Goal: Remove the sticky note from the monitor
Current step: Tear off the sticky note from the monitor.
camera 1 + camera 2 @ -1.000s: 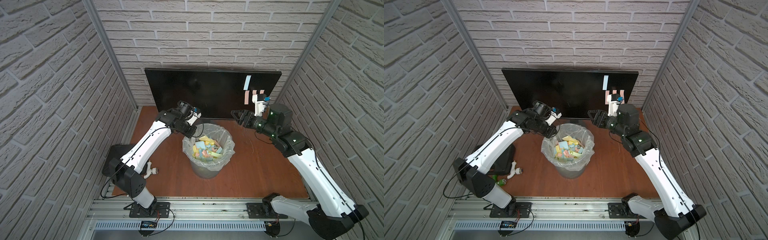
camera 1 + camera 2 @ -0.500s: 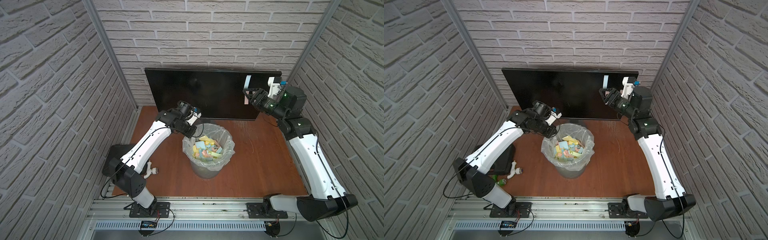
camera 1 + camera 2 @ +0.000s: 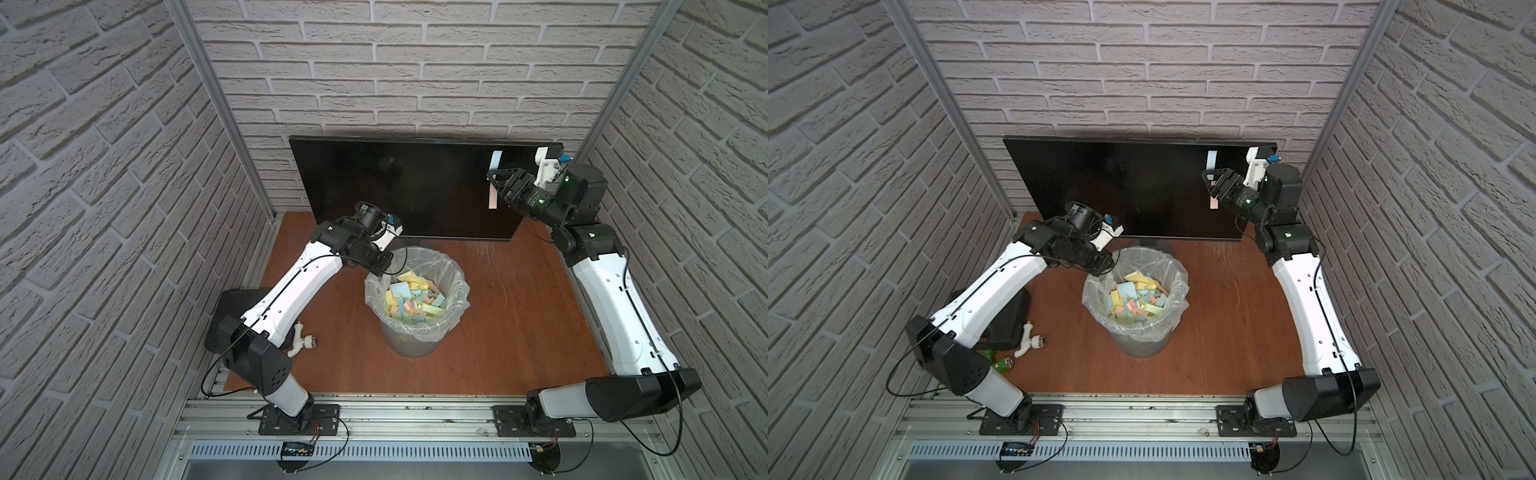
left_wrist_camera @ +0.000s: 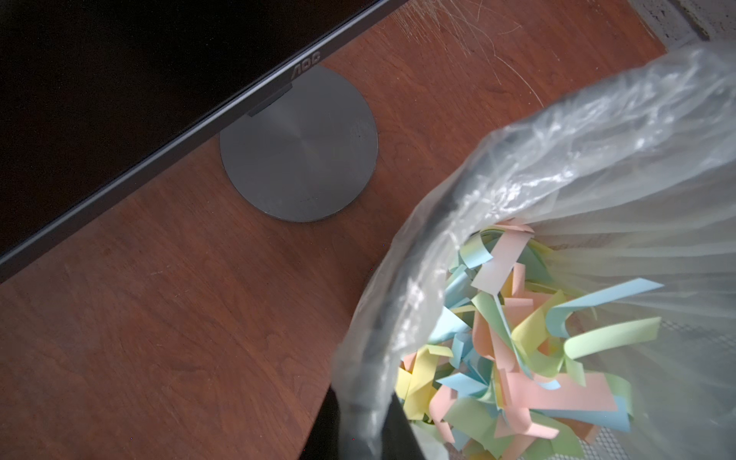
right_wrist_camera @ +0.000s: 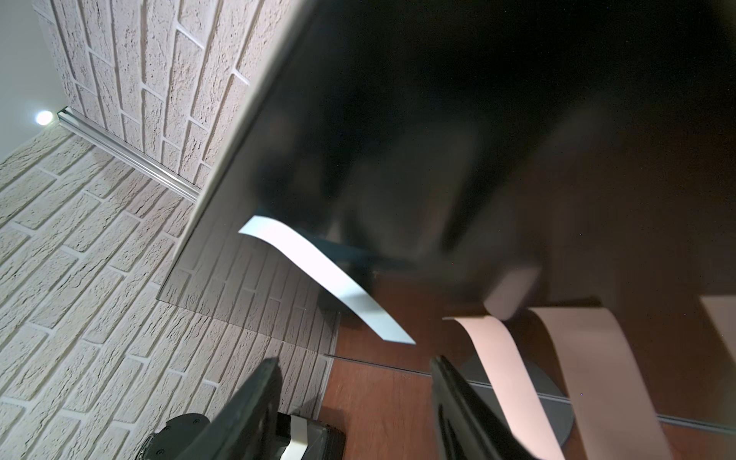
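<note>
While the left gripper (image 3: 381,266) pinches the bin (image 3: 415,347), sticky notes (image 3: 495,159) sit unpeeled on the monitor (image 3: 395,187), the right gripper (image 3: 496,183) spread open before them.

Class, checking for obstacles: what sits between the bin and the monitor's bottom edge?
The monitor's round grey stand base, clear of the bin: left wrist view.
</note>
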